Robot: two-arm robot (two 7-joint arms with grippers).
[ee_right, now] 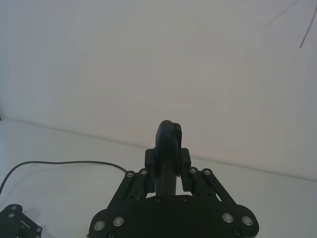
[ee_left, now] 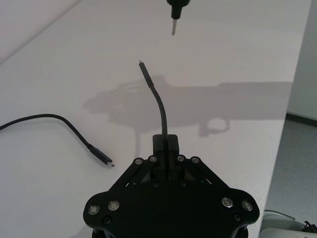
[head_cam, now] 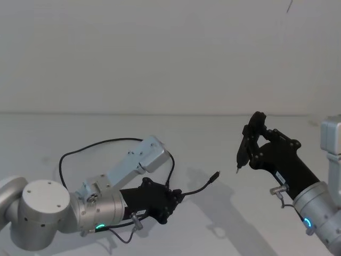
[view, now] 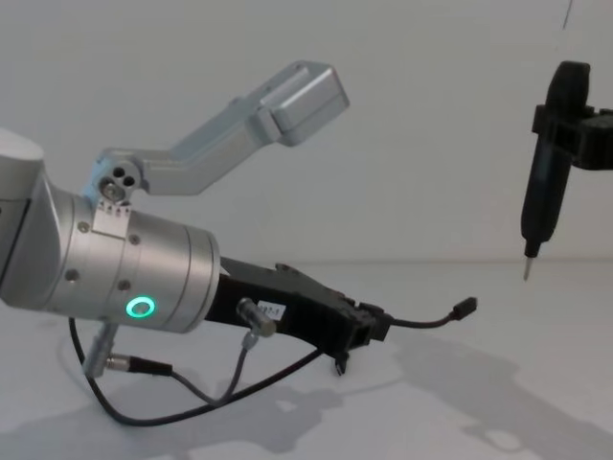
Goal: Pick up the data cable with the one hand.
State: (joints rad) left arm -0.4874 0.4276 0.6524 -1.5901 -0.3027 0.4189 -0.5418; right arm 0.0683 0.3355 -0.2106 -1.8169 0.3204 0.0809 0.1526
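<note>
The data cable [head_cam: 106, 142] is thin and black and loops over the white table behind my left arm. My left gripper [head_cam: 178, 195], flat and black on a silver cylinder with a green ring light, is shut on the cable a short way from one plug. That short end [ee_left: 161, 111] curves up and forward to its plug [view: 465, 307], held off the table. The other plug [ee_left: 102, 158] lies flat on the table. My right gripper [head_cam: 254, 140] is raised at the right, shut on a slim black tool [view: 544, 187] with a pale pointed tip, apart from the cable.
The table's edge [ee_left: 290, 106] runs close on one side of the left gripper, with floor beyond. A white wall stands behind the table. A thin grey lead [view: 153, 402] hangs under my left wrist.
</note>
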